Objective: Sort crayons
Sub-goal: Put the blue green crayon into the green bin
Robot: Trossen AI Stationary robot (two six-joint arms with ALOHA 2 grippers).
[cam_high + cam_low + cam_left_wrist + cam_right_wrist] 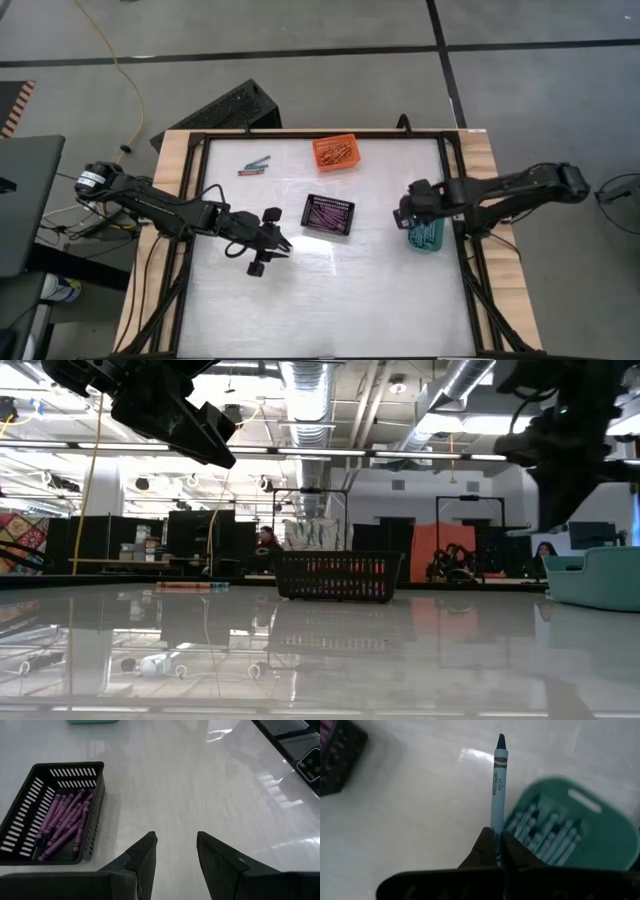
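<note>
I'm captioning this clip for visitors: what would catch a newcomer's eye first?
The right gripper, over the teal basket at the table's right edge, pinches a blue crayon. At the table's centre sits a black basket of purple crayons, with the open, empty left gripper just to its left.

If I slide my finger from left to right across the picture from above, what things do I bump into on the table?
Left gripper, open → black basket of purple crayons → right gripper, shut on a blue crayon → teal basket. I left out the orange basket and the loose crayons farther back, since they overlap the others sideways.
</note>
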